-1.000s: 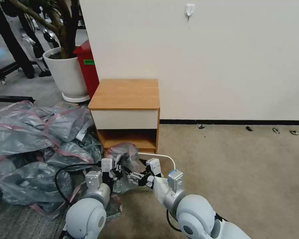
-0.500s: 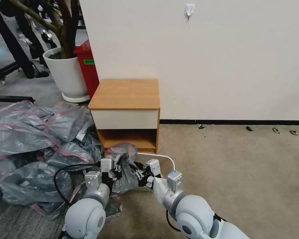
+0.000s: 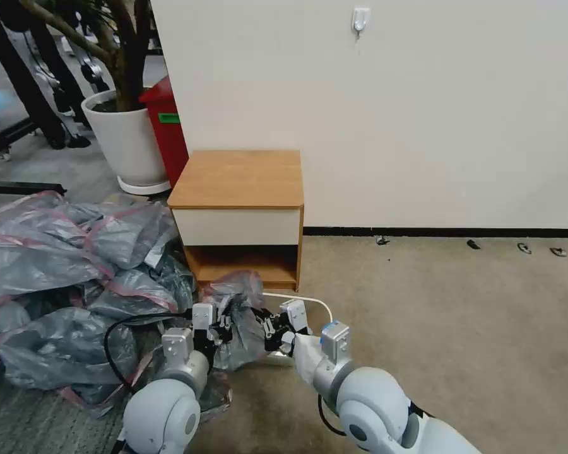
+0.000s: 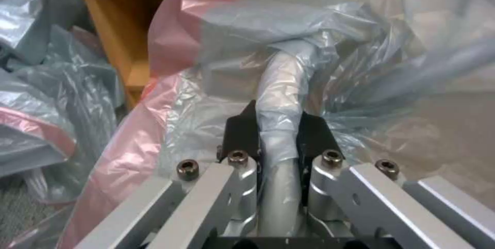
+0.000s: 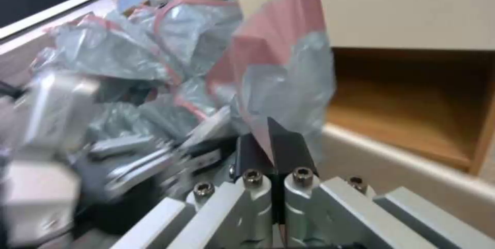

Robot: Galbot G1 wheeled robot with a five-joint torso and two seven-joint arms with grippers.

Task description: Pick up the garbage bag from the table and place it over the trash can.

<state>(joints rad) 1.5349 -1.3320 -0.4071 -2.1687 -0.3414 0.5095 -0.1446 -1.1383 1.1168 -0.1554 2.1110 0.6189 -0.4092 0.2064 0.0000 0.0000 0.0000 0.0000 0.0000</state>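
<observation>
Over the last second your right gripper [image 3: 272,332] has closed on the bag near the left gripper [image 3: 224,326], so the two now sit close together low in front of the desk [image 3: 236,178], with the bag [image 3: 238,302] bunched between them rather than spread. That reads as a regrasp or a gathering of the rim, not yet an opening of the mouth, so the bag is not yet over the bin [image 3: 309,301], whose pale rim shows just behind your right gripper. In the left wrist view the fingers [image 4: 242,135] are narrowed onto a twisted rope of the bag's grey film, with the pink band running off to one side. In the right wrist view the fingers [image 5: 289,148] are closed almost flush, pinching a fold of the pink-edged rim. The bag hangs off the floor, in front of the desk's open lower shelf [image 3: 246,263], next to the heap of bags [image 3: 63,265].
</observation>
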